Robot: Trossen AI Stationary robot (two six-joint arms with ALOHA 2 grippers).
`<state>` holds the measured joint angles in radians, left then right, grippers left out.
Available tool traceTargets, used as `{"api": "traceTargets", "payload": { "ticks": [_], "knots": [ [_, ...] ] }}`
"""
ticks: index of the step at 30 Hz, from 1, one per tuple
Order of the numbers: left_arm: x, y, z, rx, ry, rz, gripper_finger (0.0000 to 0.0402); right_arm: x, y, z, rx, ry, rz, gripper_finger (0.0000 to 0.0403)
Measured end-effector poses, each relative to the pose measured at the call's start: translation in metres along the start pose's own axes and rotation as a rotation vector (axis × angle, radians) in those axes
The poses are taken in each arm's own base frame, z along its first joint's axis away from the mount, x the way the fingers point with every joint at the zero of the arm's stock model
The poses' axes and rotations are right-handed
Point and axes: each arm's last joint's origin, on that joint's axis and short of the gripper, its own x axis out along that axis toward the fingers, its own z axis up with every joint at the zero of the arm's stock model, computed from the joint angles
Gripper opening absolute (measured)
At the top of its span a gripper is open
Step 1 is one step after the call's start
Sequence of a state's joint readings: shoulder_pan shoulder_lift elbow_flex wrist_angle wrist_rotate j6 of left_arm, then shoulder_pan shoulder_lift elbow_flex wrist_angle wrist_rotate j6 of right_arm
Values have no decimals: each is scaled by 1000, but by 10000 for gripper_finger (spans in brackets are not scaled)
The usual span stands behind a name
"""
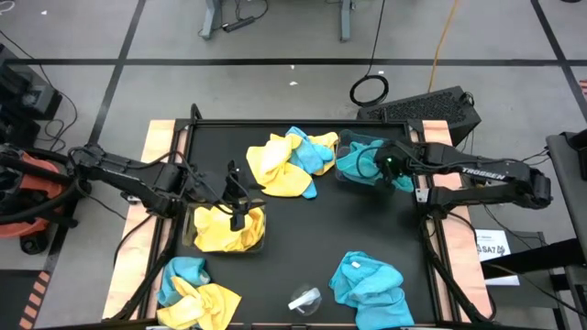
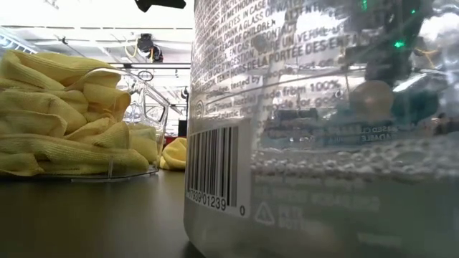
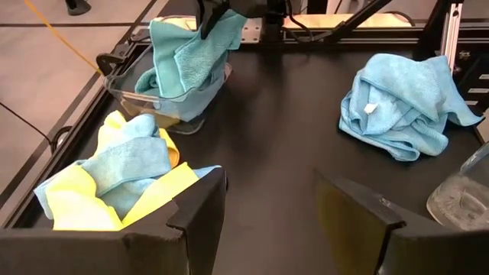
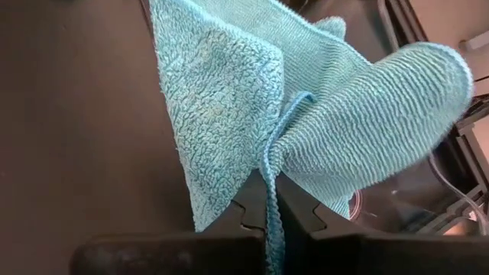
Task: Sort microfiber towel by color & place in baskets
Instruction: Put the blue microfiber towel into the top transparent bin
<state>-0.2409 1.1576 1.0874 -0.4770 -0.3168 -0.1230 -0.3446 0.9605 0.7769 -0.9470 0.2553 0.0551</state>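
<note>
Right gripper (image 4: pixel 269 218): fingers pinched on teal-blue fuzzy microfiber towel (image 4: pixel 306 99) above clear plastic basket (image 1: pixel 353 174) near worktop's right edge; trailing corner may drape outside. Left gripper (image 3: pixel 271 221): fingers spread, empty.

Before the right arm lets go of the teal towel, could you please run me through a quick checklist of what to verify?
1. Right gripper shut on teal towel: ok.
2. Towel hangs over the teal basket: ok.
3. That basket holds only teal: cannot tell; something yellowish shows through its wall.
4. Left gripper open and empty: ok.
5. Yellow basket holds only yellow towels: ok.
6. Mixed pile still unsorted: not ok.
</note>
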Motion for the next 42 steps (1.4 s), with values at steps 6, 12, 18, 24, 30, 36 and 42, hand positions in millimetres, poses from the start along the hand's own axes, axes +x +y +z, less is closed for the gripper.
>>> {"api": "traceTargets", "payload": {
  "ticks": [6,12,18,24,30,36,42],
  "knots": [
    [0,0,0,-1,1,-1,203,12,2,4,-20,59,39,0],
    [0,0,0,-1,1,-1,203,29,4,9,-27,134,34,0],
    [0,0,0,0,1,0,203,50,3,13,-18,226,25,0],
    [0,0,0,-1,0,0,203,73,5,16,-18,309,83,0],
    [0,0,0,-2,1,0,203,92,7,28,23,252,141,0],
    [0,0,0,-25,1,0,203,105,10,30,18,263,166,0],
    [0,0,0,-26,1,0,203,109,12,30,23,287,204,7]
  ]
}}
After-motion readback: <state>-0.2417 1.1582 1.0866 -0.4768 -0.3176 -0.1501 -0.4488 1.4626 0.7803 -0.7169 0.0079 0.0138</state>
